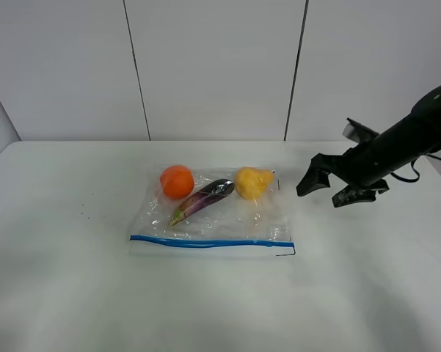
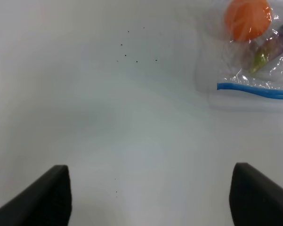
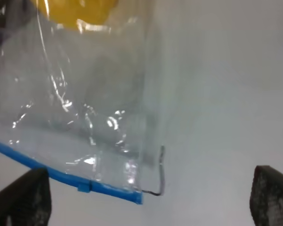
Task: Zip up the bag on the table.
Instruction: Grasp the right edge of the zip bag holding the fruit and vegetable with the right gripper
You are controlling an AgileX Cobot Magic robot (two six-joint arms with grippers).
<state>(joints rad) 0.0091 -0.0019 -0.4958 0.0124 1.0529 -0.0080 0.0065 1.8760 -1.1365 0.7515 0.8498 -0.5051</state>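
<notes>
Bag [image 1: 214,218] of crinkly clear plastic, rectangular, on matte white table [image 1: 66,286]

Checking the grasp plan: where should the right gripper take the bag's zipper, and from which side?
Probably the small slider near the right end of the blue strip, pinched from above. The bag lies flat on the table with the strip along its near edge, and the open right gripper hangs off the bag's right end.

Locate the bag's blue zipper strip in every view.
Exterior high: blue zipper strip along the clear plastic bag's near edge.
Left wrist: strip near the round orange fruit, cut by the frame.
Right wrist: strip crossing diagonally, ending beside a black bent-line mark.
Shared landmark: that crinkly bag.
</notes>
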